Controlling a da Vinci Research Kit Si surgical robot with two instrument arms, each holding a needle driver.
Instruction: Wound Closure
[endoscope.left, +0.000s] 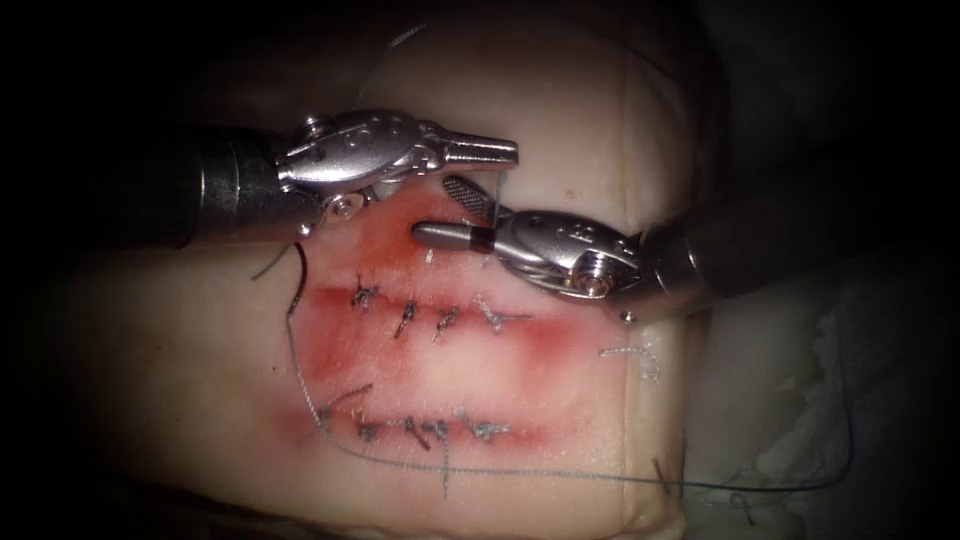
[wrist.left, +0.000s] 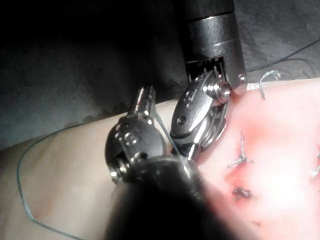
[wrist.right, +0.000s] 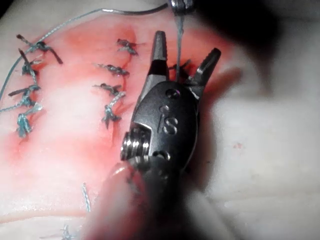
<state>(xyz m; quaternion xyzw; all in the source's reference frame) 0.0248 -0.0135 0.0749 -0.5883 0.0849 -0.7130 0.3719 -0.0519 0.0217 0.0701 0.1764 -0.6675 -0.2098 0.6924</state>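
The left tool (endoscope.left: 508, 151) reaches in from the left, its jaws shut on the thread (endoscope.left: 496, 190) above the upper stitched cut (endoscope.left: 430, 318). That strand drops straight down between the open jaws of the right tool (endoscope.left: 433, 208), which hold nothing. In the right wrist view the right tool (wrist.right: 187, 43) straddles the taut thread (wrist.right: 178, 50), with the left tool's tip (wrist.right: 178, 5) gripping it beyond. In the left wrist view the left tool (wrist.left: 145, 97) sits beside the right tool (wrist.left: 200, 110), and the thread (wrist.left: 164, 129) runs between them. Both tools hover over the tissue (endoscope.left: 180, 350).
Two rows of knotted stitches cross the tissue, the lower one (endoscope.left: 430, 430) nearer me, with red fluid (endoscope.left: 350, 355) around both. A long loose thread (endoscope.left: 560, 474) loops down the left side and along the front edge to the right. Cut thread ends (endoscope.left: 640, 355) lie at the right.
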